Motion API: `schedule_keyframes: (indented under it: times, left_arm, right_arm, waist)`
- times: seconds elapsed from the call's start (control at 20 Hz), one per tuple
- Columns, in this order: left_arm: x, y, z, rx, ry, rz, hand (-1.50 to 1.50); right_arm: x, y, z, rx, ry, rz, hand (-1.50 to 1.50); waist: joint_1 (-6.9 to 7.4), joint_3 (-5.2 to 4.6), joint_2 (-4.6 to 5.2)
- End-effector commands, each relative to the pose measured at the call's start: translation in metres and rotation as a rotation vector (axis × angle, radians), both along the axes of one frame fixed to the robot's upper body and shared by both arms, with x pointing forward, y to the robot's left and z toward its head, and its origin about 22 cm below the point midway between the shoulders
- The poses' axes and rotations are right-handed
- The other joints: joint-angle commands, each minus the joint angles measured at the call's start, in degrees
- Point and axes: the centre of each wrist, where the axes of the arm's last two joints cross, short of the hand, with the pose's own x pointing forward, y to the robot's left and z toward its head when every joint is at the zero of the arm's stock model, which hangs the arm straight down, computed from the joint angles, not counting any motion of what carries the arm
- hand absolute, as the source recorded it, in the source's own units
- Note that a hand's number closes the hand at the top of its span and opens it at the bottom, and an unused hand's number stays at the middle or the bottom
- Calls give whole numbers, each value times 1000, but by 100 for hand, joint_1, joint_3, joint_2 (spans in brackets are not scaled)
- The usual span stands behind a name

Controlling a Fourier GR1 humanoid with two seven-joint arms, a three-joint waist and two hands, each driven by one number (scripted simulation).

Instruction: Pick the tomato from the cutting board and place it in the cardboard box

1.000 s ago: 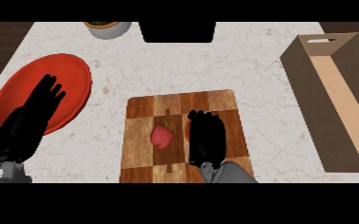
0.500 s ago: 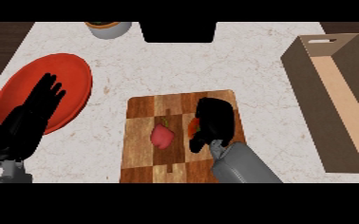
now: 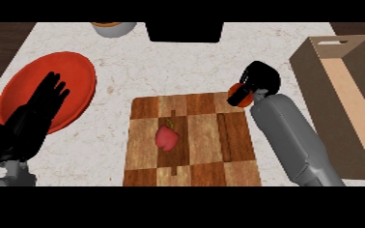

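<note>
worktop (image 3: pixel 192 60): pale speckled stone filling most of the frame, everything sits on it.
cardboard box (image 3: pixel 335 101): right edge of the frame, open top and a handle slot at its upper end, so a drop from above should work. Looks like nothing's in it yet.
cutting board (image 3: pixel 189 140): checkered wood, lower centre. A reddish veg with a green stem (image 3: pixel 167 137) lies near its middle, not touched by anything.
red plate (image 3: pixel 50 89): left side, partly under the left arm.
right hand (image 3: pixel 258 79): just off the board's upper right corner, between board and box, lifted. Its fingers are curled round something red-orange.
tomato (image 3: pixel 241 95): I'd say that's the red thing pinched in the right hand, a good part of it shows left of the fingers. Well apart from the box, so the carry seems unfinished.
left hand (image 3: pixel 43 104): left edge over the plate, fingers straight and spread, resting, holding nothing.
bowl (image 3: pixel 113 27): top left, cut off by the frame.
</note>
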Motion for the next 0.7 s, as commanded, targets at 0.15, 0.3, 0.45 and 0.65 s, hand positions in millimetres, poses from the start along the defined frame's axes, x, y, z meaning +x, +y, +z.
schedule_keyframes:
  times: [0.15, 0.3, 0.45, 0.65]
  left_arm:
    - [-3, 0, -15, -6, 9, 4, 0]
    - [3, 13, -8, 5, 19, 42, 0]
    - [2, -1, -3, -15, 13, 26, 0]
    - [2, 7, -7, -2, 19, 25, 0]
  right_arm:
    - [31, 18, 23, -109, -120, -36, 150]
    - [21, 32, 64, -121, -213, 10, 150]
    - [18, 30, 94, -141, -329, 14, 150]
    - [12, 40, 137, -196, -466, -55, 150]
  waist:
    - [-26, -4, -19]
    - [-165, -7, -72]
    - [-182, -5, -86]
    - [-183, -6, -78]
